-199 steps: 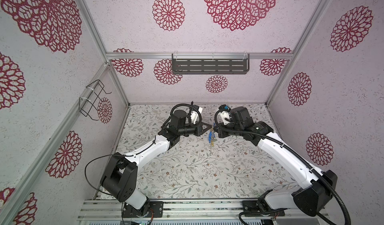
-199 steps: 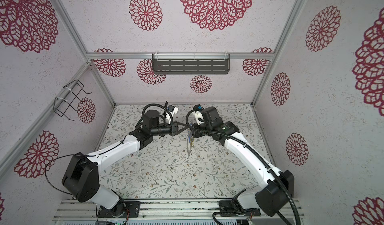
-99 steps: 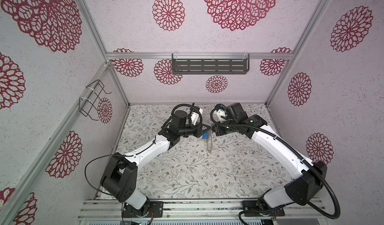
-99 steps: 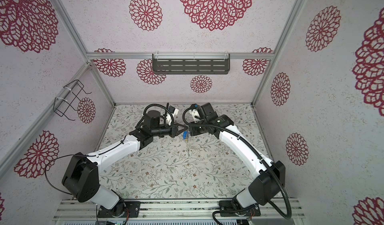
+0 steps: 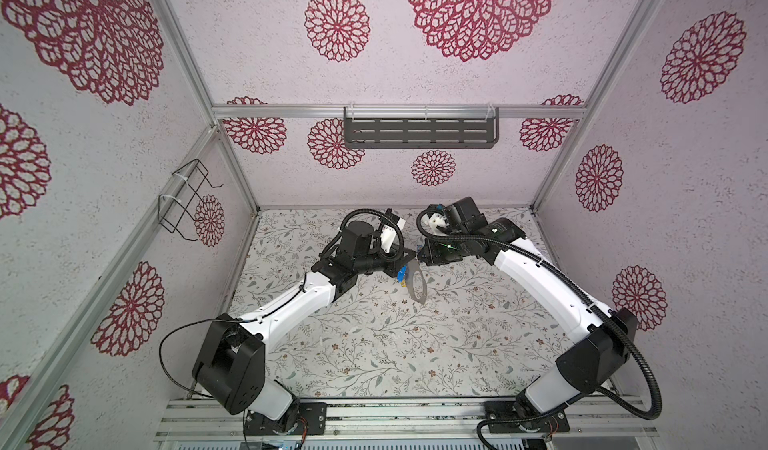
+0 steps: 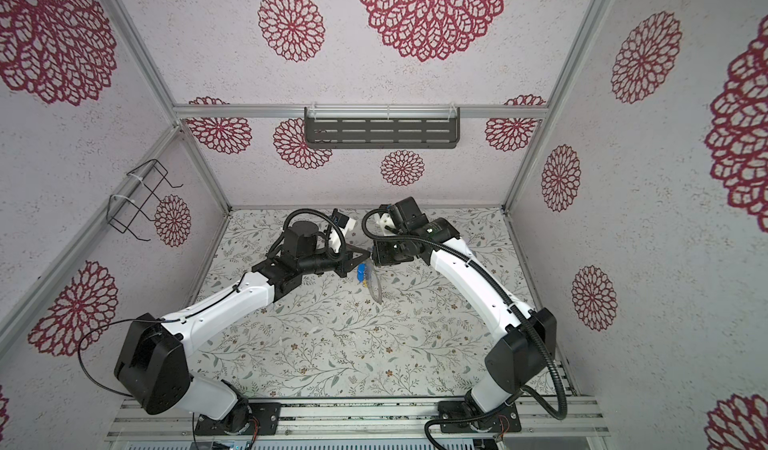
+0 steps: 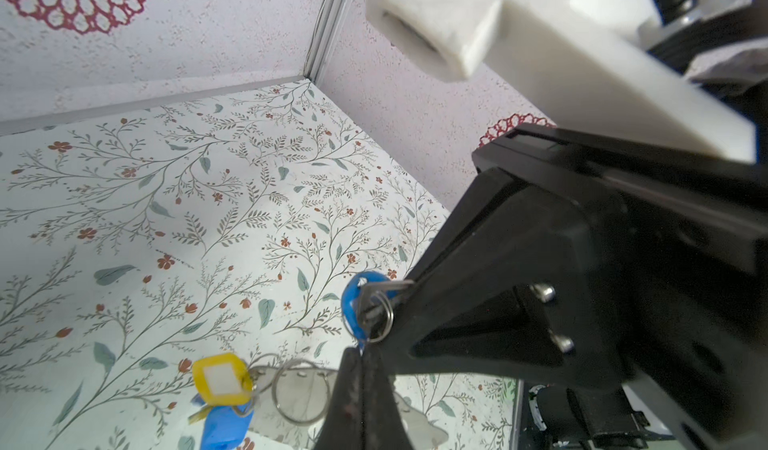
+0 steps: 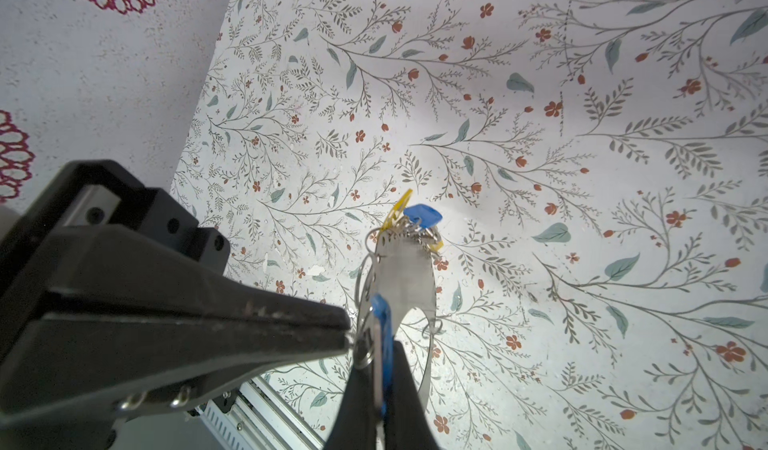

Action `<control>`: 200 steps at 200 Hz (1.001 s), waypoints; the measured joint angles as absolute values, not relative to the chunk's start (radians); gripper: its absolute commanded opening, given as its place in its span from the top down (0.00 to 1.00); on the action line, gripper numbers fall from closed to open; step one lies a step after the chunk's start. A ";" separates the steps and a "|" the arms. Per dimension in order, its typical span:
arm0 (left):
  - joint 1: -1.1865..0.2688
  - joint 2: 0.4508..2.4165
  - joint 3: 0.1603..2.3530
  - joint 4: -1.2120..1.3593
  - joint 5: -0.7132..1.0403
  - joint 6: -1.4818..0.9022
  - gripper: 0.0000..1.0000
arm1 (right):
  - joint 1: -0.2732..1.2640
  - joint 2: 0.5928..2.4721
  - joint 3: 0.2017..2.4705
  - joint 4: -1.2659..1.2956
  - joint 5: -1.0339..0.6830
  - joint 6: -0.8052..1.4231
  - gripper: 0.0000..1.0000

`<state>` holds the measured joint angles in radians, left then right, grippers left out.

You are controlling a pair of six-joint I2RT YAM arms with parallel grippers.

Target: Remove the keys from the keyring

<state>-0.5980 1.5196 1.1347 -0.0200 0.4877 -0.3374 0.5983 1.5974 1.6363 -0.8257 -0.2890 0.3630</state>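
White leaf-print tabletop (image 5: 374, 344) between pale walls (image 5: 415, 73) with crimson rosettes (image 5: 337, 23).

Cannot count the cluster of yellow and blue plastic key tags (image 5: 400, 276) (image 6: 363, 273) in both top views: too small. Can trace the large thin silver hoop (image 8: 409, 273) in the right wrist view: its outline is clear. See only an edge of the blue plastic tag (image 8: 382, 331) pinched in the black right pincer (image 8: 376, 358); rest hidden between the fingers (image 8: 353, 414). Cannot tell the thing clamped in the black left pincer (image 8: 345, 334): tips buried among small metal loops.
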 measured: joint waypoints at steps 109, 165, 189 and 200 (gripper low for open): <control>-0.642 1.441 0.898 0.264 0.337 -0.156 1.00 | 0.605 1.647 1.659 -0.867 -0.294 0.370 0.90; -0.645 1.426 0.839 0.354 0.334 -0.130 1.00 | 0.603 1.599 1.561 -0.782 -0.309 0.379 0.90; -0.644 1.401 0.796 0.405 0.337 -0.134 1.00 | 0.602 1.570 1.504 -0.748 -0.326 0.385 0.89; -0.638 1.394 0.786 0.422 0.345 -0.146 1.00 | 0.602 1.556 1.479 -0.731 -0.331 0.385 0.86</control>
<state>-0.6380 1.3937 0.7860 0.4225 0.3450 -0.1459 0.6018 1.5562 1.4788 -0.7307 -0.3305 0.3851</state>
